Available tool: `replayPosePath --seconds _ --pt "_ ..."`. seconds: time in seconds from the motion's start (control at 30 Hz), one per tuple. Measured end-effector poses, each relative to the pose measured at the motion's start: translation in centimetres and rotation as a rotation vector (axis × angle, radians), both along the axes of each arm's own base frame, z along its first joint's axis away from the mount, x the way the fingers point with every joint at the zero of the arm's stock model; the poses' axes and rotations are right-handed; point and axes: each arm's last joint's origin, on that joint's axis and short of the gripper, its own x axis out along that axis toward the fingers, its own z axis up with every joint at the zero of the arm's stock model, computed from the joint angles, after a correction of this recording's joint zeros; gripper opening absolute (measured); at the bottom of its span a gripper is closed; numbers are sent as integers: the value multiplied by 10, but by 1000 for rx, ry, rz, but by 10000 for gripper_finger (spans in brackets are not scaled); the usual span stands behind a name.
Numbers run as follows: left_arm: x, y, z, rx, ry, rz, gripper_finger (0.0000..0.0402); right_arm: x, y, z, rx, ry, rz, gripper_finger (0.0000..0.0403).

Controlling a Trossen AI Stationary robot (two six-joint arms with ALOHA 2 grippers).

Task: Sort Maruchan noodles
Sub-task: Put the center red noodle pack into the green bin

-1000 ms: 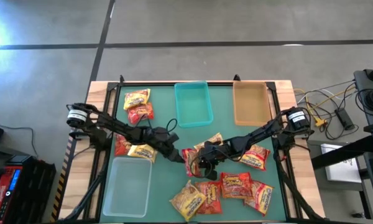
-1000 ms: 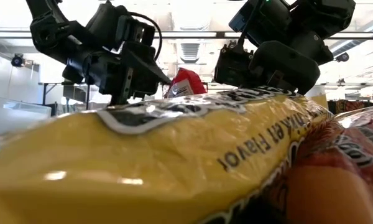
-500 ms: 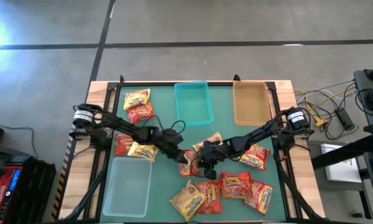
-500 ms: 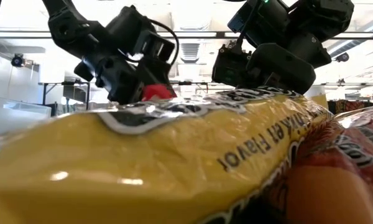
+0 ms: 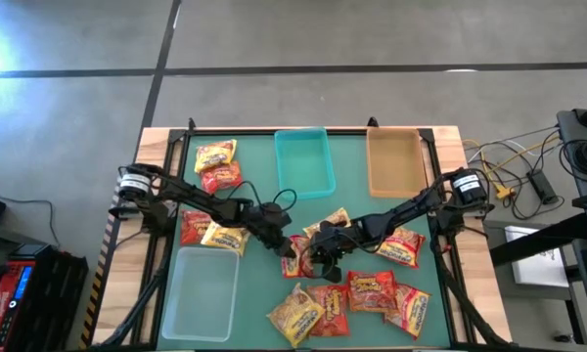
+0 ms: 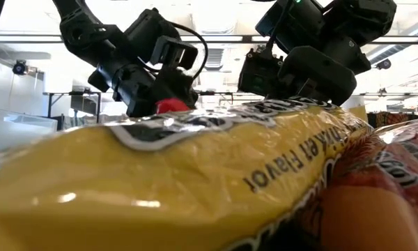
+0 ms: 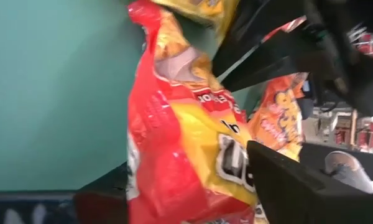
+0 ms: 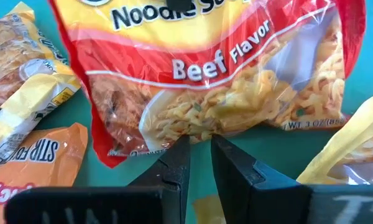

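Both tools are sitting close together at the middle of the green bench (image 5: 350, 186), and I am watching them over one flat, crinkly-plastic red packet (image 5: 297, 262) of beef-flavour noodles. The left tool (image 5: 286, 246) is closing on it: in the left wrist view the red packet (image 7: 174, 149) is running between the two dark fingers (image 7: 286, 180). The right tool (image 5: 318, 256) is pointing at the packet's far edge (image 8: 205, 93), and I cannot tell whether it is gripping anything.

I am judging this to be a pick or a handover, with the sorting barely under way. The teal plastic bin (image 5: 305, 164), the tan bin (image 5: 394, 161) and the clear bin (image 5: 205, 291) are all showing bare floors. More yellow and orange-red packets are lying in a loose heap (image 5: 357, 293) at the near edge, and others are lying by the left arm (image 5: 215, 166).

I am expecting the packet to handle as light and slippery, a soft film around a stiff, brittle noodle block. I am favouring a hold on the crimped end seam, or a gentle one across the flat block. Squeezing hard risks cracking the noodles, and a shallow grip risks the film sliding out.
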Motion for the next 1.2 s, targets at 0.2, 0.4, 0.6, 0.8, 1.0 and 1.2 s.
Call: replayPosePath --seconds 0.2,0.4,0.6,0.8,1.0,1.2 --pt "-2 0 -2 25 -7 -21 121 -4 -1 6 -7 21 0 56" --pt "-1 3 0 45 -28 -31 53 -8 -2 9 -16 50 -3 56" --pt "-2 10 11 54 -70 -28 31 -13 -3 16 -23 68 -3 56" --pt "-1 22 32 56 -148 -33 31 -15 -3 20 -26 73 -2 56" --pt "-8 45 54 113 -228 -1 31 -17 -4 22 -28 83 -2 56" --pt "-19 97 74 245 -302 103 30 -22 -6 25 -45 114 7 56"
